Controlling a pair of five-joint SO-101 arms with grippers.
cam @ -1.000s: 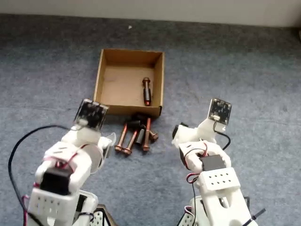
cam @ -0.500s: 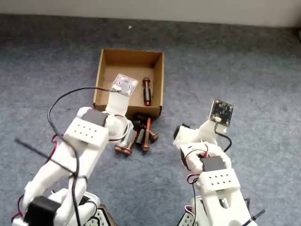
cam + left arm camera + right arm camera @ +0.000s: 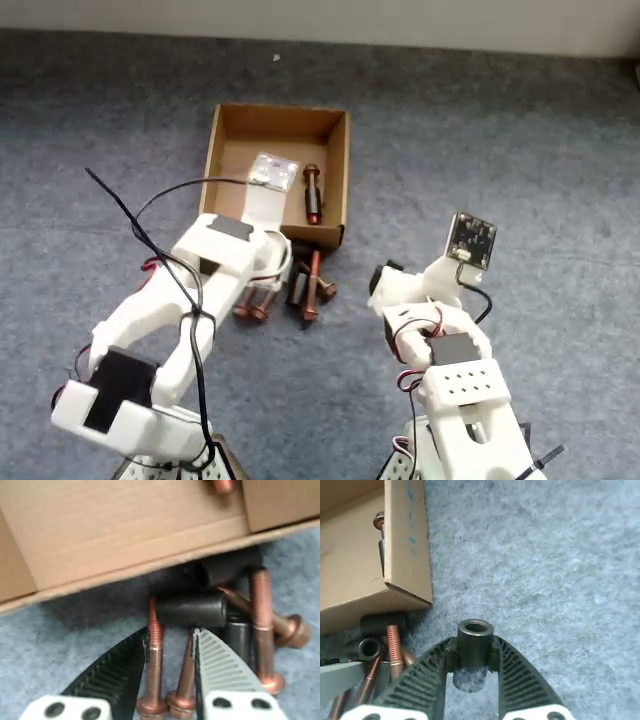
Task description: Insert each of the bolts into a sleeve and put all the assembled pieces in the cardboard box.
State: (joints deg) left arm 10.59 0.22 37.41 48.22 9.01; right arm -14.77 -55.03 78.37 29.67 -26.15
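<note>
- On the desk (image 3: 520,150), a grey carpet-like surface, my two arms stand side by side at the near edge.
- My left arm (image 3: 228,250): stretched forward, its wrist up against the near wall of the box.
- My right arm (image 3: 455,385): drawn back, off to the right of the loose parts.
- The cardboard box (image 3: 213,165): open-topped, on the far half of the desk, ahead of my left arm.
- My left hand (image 3: 171,640): fingers apart, low over the desk just in front of the box's near wall, with one black finger (image 3: 120,665) and one white finger (image 3: 220,665).
- My right hand (image 3: 473,650): clamped on one dark sleeve (image 3: 475,637), which stands upright with its open bore upward, over bare desk near the box's near right corner.
- The loose pile (image 3: 300,285): bolts and sleeves bunched together on the desk, touching or just beside the box's near wall.
- The two bolts (image 3: 154,670): copper-coloured, side by side in the gap of my left hand, heads toward my wrist.
- The lying sleeve (image 3: 190,608): black, set crosswise at the threaded ends of those two bolts, just past my left fingertips.
- The assembled piece (image 3: 312,195): a single bolt in its sleeve, lying inside the box near its right wall.
</note>
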